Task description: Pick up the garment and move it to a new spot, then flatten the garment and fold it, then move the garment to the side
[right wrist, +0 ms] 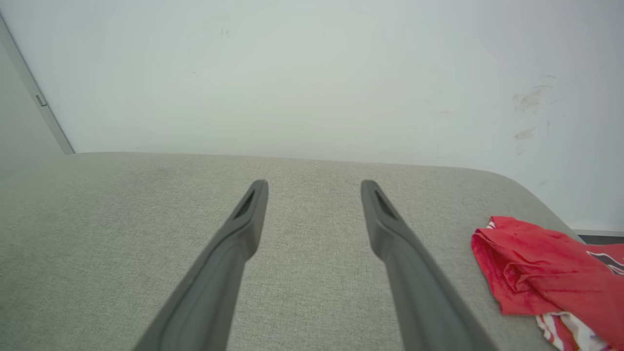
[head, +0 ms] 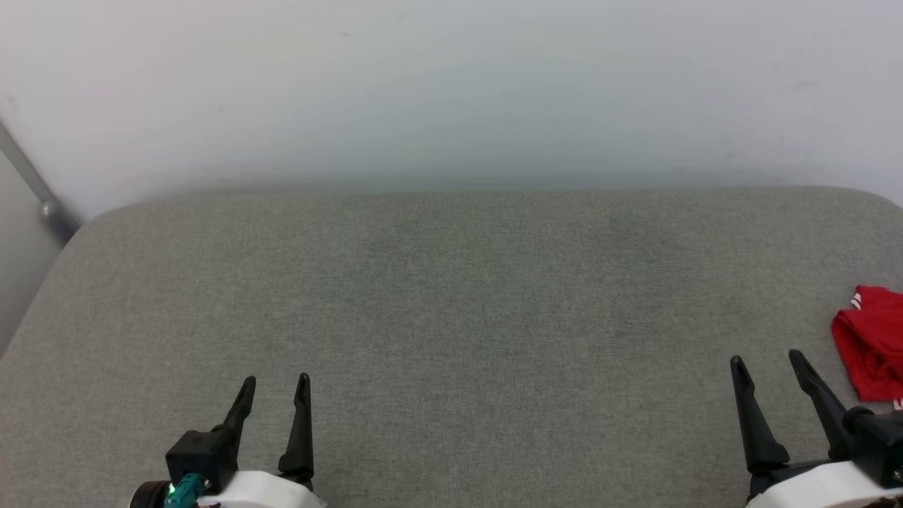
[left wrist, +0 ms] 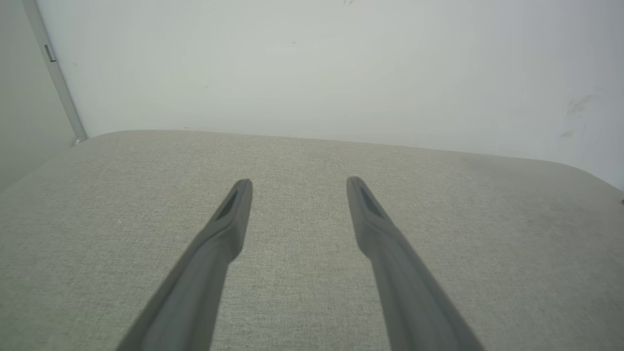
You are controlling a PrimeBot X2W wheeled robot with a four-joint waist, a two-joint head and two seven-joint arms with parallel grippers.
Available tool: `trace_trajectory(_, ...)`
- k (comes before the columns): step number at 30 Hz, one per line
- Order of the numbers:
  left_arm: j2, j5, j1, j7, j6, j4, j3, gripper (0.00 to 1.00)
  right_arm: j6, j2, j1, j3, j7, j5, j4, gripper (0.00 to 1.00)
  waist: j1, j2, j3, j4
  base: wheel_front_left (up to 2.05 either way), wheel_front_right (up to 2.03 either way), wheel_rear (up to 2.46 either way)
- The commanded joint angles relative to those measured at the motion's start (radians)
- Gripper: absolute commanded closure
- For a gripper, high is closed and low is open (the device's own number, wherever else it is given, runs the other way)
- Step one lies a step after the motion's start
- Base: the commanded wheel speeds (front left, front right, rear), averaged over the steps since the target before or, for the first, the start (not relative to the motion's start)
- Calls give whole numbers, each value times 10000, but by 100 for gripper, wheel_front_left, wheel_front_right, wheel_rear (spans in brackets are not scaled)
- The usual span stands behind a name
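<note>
The garment (head: 875, 349) is a bunched red shirt with white striped trim, lying at the right edge of the grey fabric surface (head: 451, 303); part of it runs out of the head view. In the right wrist view the garment (right wrist: 551, 273) lies to the right of my fingers, apart from them. My right gripper (head: 767, 361) stands open at the lower right, just left of the garment and not touching it. My left gripper (head: 276, 382) is open at the lower left over bare fabric, with nothing between its fingers. Both wrist views show the two fingers spread wide.
A white wall (head: 451, 92) rises behind the surface's far edge. A grey metal bar (head: 35, 187) slants down at the far left corner. The surface's left edge drops off near that bar.
</note>
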Motion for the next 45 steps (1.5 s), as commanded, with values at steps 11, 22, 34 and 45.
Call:
trace_trajectory(11, -3, -92, -15, -55, 61, 106, 160, 0, -5, -21, -104, 198, 11, 141, -5, 0, 2, 0, 3, -71, 0, 0, 0)
trace_trajectory(22, -181, -642, 15, 197, -104, 283, 278, 100, 0, -14, -43, 238, 11, 910, 354, 100, 2, 0, 25, -101, 0, 0, 0)
trace_trajectory(34, -458, -2486, -230, 761, -518, 417, 846, 100, -1, -25, -518, 194, 105, 3304, 997, 100, 2, 0, 60, -91, 0, 0, 0)
trace_trajectory(45, -687, -3949, -420, 1214, -851, 501, 1302, 100, -1, 3, -865, 146, 177, 5173, 1482, 100, 2, 0, 92, -83, 0, 0, 0)
